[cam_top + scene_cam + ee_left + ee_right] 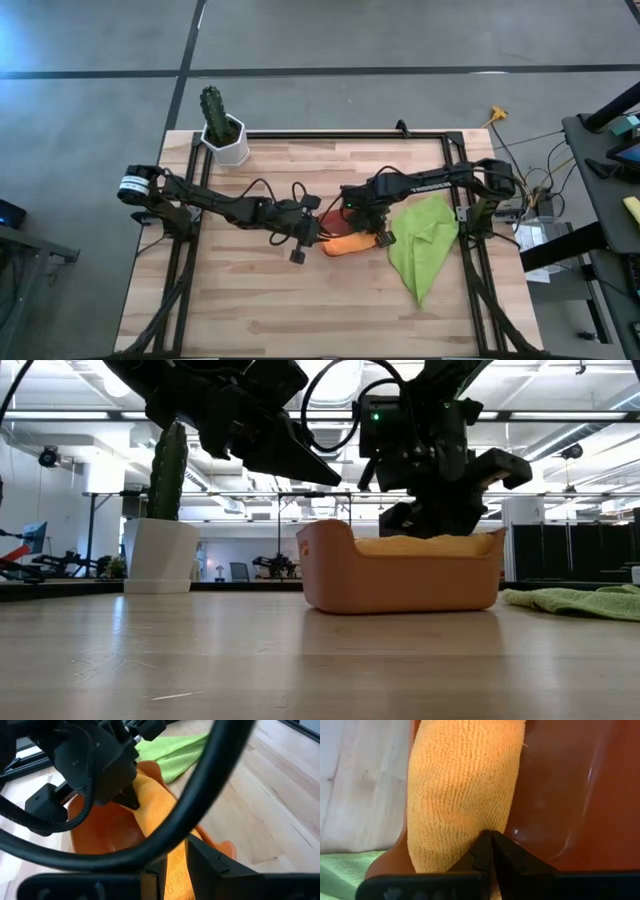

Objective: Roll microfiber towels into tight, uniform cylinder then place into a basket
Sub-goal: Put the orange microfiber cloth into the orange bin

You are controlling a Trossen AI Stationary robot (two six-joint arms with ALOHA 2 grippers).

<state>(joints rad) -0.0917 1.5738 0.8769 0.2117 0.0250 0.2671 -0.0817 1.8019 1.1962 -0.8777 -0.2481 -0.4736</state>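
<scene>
The salmon-red basket (334, 218) stands at the table's middle. The orange towel (350, 243), rolled into a thick cylinder, lies lengthwise in it (465, 785) and just shows over the rim in the low view (420, 544). My left gripper (177, 865) is at the basket's left end, its fingers close together above the roll. My right gripper (491, 837) is shut, reaching down into the basket from the right; it also shows in the left wrist view (131, 802). The lime green towel (425, 245) lies crumpled on the table, right of the basket. My left gripper has the orange roll below its two fingers, which slant down from the table's left. The roll's whole length lies in the basket. The wrist view looks along the fingers, so how far back the roll reaches does not show. My right gripper touches the orange roll with its shut fingertips (485, 845), at the roll's end nearest that wrist (470, 845). It comes from above and the table's right. I cannot tell whether any cloth is caught between the tips. The roll lies against the basket's wall (560, 785).
A white pot with a green cactus (225, 135) stands at the table's far left corner. Black frame rails (340, 133) run along the table's far edge and both sides. Bare wood lies in front of the basket (300, 310).
</scene>
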